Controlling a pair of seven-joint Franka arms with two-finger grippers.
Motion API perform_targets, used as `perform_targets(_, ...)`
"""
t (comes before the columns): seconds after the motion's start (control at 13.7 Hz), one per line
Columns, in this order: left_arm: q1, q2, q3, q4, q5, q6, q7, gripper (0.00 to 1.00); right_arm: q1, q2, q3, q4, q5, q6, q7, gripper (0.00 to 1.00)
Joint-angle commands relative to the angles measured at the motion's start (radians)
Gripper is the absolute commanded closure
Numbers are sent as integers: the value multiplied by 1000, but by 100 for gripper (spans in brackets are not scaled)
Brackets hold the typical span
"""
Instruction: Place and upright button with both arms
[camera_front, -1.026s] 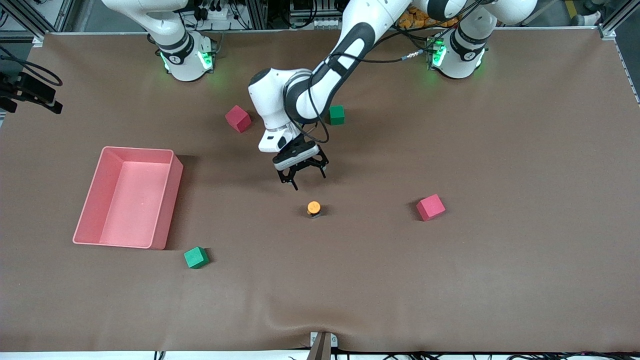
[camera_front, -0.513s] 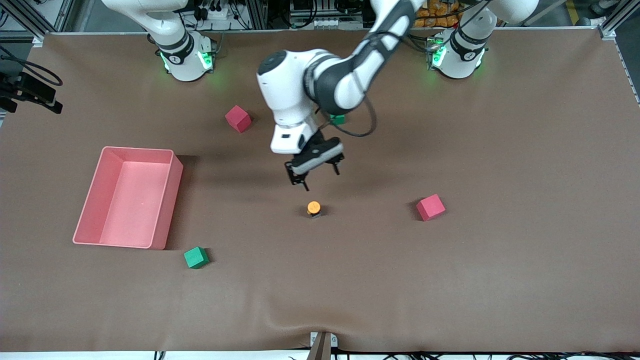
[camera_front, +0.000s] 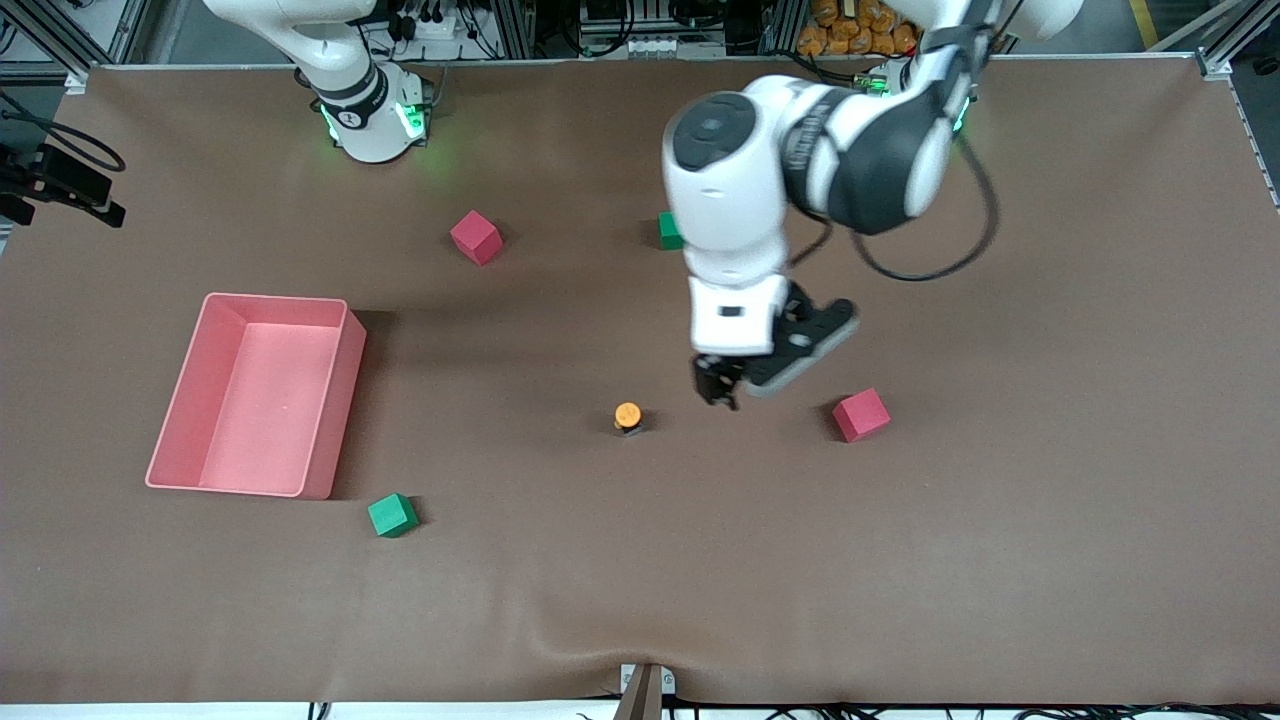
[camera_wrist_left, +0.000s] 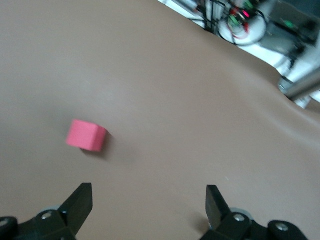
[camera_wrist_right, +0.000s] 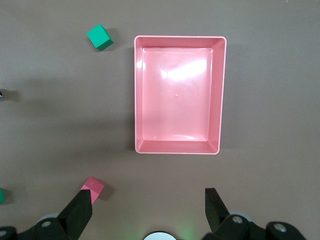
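Swinging from the button's 12 o'clock round to its 2 o'clock, the left tool (camera_front: 722, 388) now hangs over bare counter (camera_front: 1000, 520) between button (camera_front: 627, 414) and red cube (camera_front: 861, 415), jaws spread wide and empty. Upright, orange cap up, the button stands mid-counter. The right tool (camera_wrist_right: 147, 210) waits wide open above the pink tray (camera_wrist_right: 177, 150).

The button (camera_front: 627, 415) stands between the tray (camera_front: 338, 400) and a cube (camera_front: 861, 414), the left gripper (camera_front: 722, 388) just beside it.

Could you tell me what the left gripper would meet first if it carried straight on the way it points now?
Probably bare tablecloth; the left gripper has nothing between its open fingers, and the red cube sits off that line.
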Motion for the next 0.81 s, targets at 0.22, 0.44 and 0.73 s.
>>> perform_targets(0.22, 183, -117, -18, -26, -102, -27, 228, 0, 3, -5, 4, 8, -17, -13, 16, 0)
perform_targets(0.44, 251, -180, -18, -29, -154, -58, 381, 0, 3, -5, 4, 8, -18, -13, 16, 0)
perform_targets(0.73, 375, -258, -18, -44, -226, -148, 684, 0, 3, -5, 4, 8, -18, -13, 16, 0)
